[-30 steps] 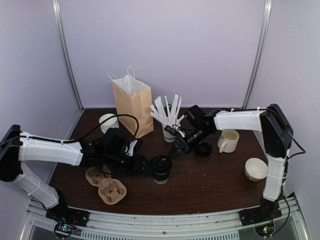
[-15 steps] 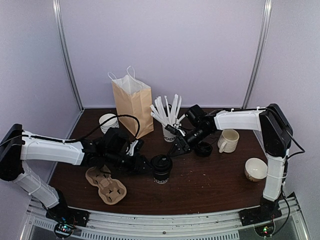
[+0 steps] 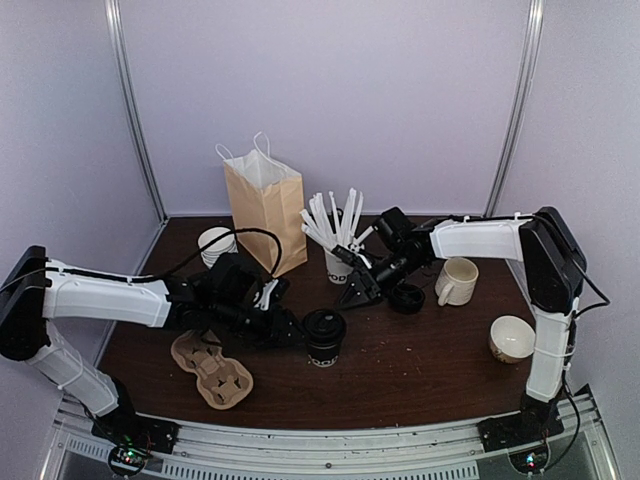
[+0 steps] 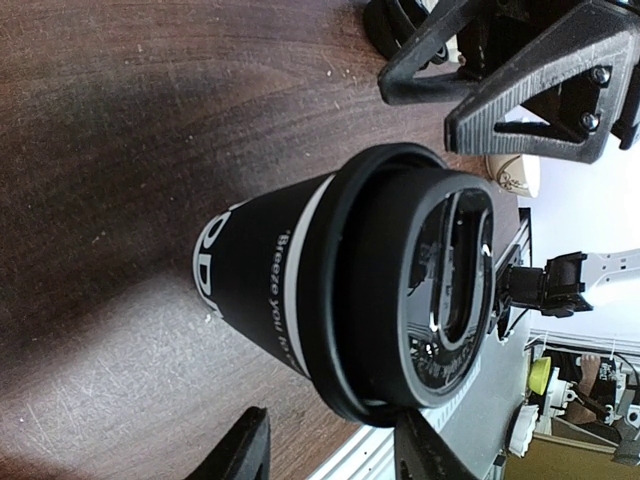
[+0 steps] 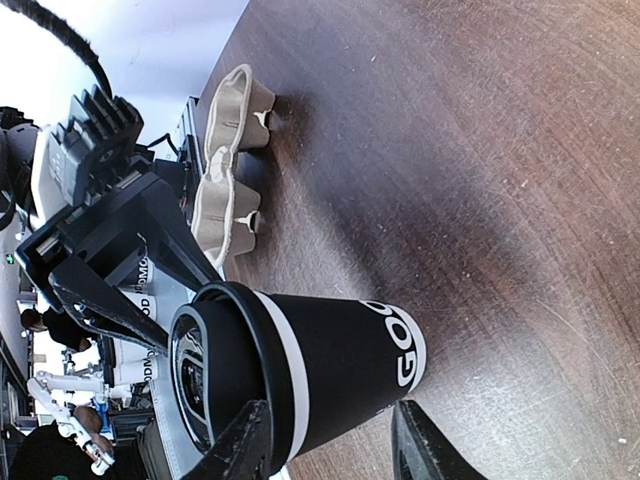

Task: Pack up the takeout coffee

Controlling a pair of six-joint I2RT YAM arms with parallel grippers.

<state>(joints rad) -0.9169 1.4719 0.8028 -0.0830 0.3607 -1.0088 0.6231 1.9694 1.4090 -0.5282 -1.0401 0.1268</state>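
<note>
Cardboard carrier (image 3: 210, 368) lies nearest on the tabletop (image 3: 420, 370); just beyond it the lidded takeout coffee (image 3: 323, 337) stands upright, gripped by neither hand: left hand (image 3: 292, 333) spread close beside it, right hand (image 3: 352, 296) spread farther back. A crooked squeeze could tip and spill it, well short of the paper bag (image 3: 265, 215) at the back

Upright coffee cup (image 4: 265, 285) w/ lid (image 4: 420, 290) on tbl (image 4: 110, 130).

Takeout coffee (image 3: 323, 338), lidded and upright.
Black paper cup, white lettering, white band under its round black lid (image 4: 440, 290); stands on the dark wooden table (image 3: 420, 370), just front of centre.
</note>
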